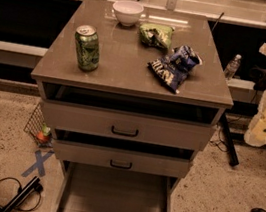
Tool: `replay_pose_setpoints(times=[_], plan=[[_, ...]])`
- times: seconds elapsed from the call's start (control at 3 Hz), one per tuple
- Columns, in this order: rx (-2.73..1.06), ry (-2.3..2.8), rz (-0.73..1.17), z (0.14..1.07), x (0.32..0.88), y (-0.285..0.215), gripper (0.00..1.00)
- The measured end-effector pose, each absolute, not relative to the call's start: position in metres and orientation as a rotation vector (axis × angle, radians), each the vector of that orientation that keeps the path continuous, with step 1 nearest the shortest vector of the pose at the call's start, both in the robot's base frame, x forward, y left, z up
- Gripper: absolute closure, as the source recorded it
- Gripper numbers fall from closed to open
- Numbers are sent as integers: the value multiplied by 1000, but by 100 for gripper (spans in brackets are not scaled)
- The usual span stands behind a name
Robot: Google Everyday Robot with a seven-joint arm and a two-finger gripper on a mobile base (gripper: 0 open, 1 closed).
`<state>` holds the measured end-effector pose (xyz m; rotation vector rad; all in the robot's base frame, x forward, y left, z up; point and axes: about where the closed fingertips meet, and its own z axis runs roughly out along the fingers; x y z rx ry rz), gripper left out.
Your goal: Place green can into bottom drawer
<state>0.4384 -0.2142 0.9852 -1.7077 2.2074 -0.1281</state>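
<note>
step in hand, by my reading: the reach. nothing is grasped yet.

- green can [87, 48] stands upright on the left front part of the tabletop [123, 71], well apart from the white bowl [127, 12], green snack bag [155, 34] and blue chip bag [174, 66].
- claw [265, 127] hangs at the right edge of view, off the side of the tabletop and well apart from the can. open or closed: cannot tell.
- bottom drawer [115, 196] is pulled out beneath the two handled drawers, floor bare (so no opening step seems needed).

next move likely calls for crossing over the bags to the left side, taking the can by its sides, then carrying it forward and down into the drawer.

can: mottled dark and light green sides, silver top with pull tab.
</note>
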Motion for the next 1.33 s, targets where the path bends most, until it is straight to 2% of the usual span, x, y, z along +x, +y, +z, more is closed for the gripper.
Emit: replay_pose_setpoints(times=[0.33, 0.67, 1.0, 1.33], plan=[[-1708, 2207, -128, 985, 438, -214, 0], [-1675, 2148, -102, 987, 464, -204, 0], [-1451, 2042, 99, 979, 533, -181, 0], [-1266, 1915, 262, 981, 578, -155, 0]])
